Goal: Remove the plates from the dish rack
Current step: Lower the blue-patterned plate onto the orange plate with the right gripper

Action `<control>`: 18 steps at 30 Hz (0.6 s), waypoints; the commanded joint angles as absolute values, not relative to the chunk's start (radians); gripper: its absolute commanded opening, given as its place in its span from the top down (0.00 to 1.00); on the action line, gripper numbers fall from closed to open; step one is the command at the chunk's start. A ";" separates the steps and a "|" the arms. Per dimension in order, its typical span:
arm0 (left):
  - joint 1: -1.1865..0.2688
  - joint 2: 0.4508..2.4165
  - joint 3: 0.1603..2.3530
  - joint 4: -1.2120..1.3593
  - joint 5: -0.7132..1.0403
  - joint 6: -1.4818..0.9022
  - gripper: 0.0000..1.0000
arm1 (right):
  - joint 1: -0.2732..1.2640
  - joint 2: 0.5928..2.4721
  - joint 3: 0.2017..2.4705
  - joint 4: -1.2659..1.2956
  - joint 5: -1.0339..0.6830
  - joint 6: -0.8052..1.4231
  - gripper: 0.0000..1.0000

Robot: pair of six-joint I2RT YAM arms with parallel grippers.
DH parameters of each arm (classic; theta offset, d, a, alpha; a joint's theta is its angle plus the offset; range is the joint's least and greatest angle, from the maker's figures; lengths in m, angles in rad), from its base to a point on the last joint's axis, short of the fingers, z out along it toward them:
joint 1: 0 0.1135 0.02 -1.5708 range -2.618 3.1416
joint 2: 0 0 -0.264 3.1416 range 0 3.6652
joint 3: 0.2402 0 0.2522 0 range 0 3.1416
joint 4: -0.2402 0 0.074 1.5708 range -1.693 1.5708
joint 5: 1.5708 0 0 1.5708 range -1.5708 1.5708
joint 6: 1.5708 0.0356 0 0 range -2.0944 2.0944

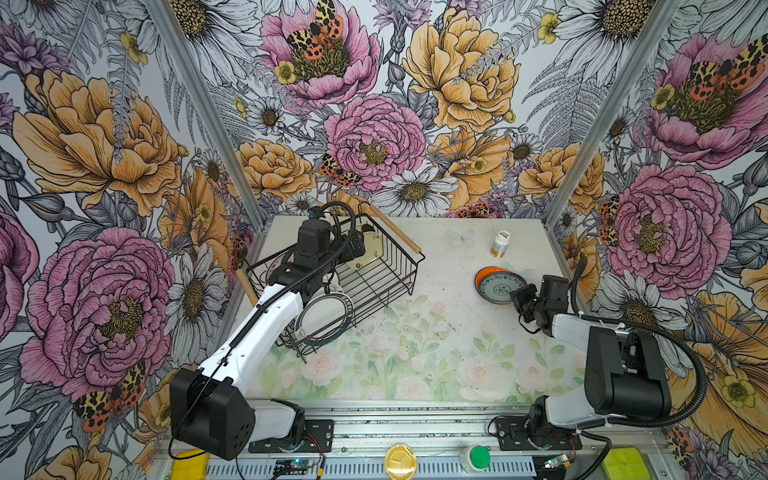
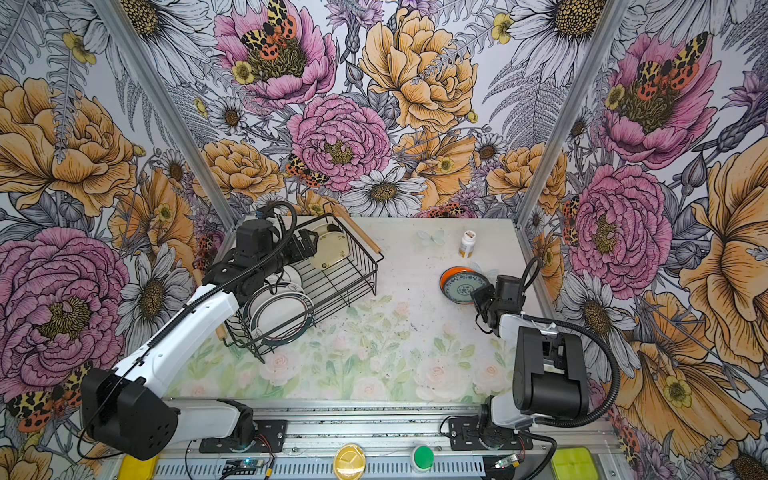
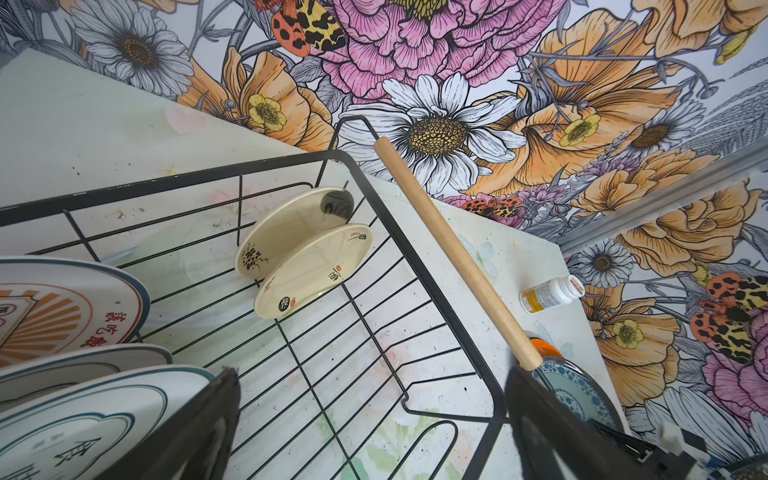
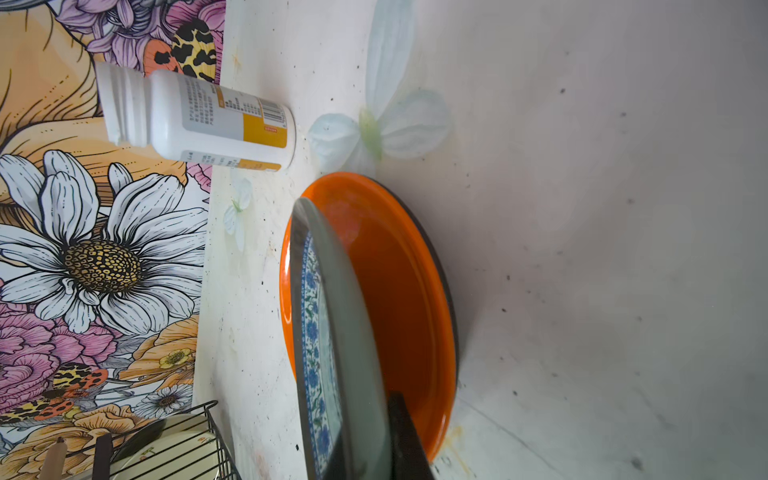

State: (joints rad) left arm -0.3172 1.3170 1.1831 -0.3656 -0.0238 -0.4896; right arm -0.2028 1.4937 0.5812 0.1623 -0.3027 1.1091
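1. Left gripper [image 1: 358, 248] is spread wide inside the dish rack [image 1: 390, 270], gripping nothing. Cream plates [image 3: 307, 266] lean just ahead, at the far corner.
2. Right gripper [image 1: 518, 297] is pinched on the rim of the blue-patterned plate [image 1: 500, 286], which is tilted over the orange plate [image 1: 483, 275].
3. Dark-rimmed white plates [image 1: 328, 316] stand at the rack's near end.
4. Pill bottle [image 1: 500, 244] stands near the orange plate's far edge. The tabletop [image 1: 449, 299] is open between rack and orange plate.

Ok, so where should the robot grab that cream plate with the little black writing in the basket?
Probably its top rim, coming straight down from above. The cream plate stands on edge, leaning on a second cream plate, so its rim sticks up free, while the dish rack wires fence its sides. The open left gripper could slip one finger down each face.
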 commanded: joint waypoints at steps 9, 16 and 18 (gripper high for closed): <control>-0.292 1.298 1.142 -0.309 0.032 -0.507 0.01 | -0.207 1.538 0.639 0.206 -0.331 1.117 0.67; -0.279 1.327 1.146 -0.313 0.063 -0.523 0.01 | -0.204 1.546 0.670 0.134 -0.309 1.077 0.58; -0.280 1.330 1.146 -0.314 0.064 -0.521 0.01 | -0.197 1.542 0.697 0.067 -0.279 1.040 0.56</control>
State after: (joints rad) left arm -0.2893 1.3186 1.1446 -0.3347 0.0360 -0.5072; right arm -0.2039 1.5406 0.6495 0.1333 -0.3168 1.0973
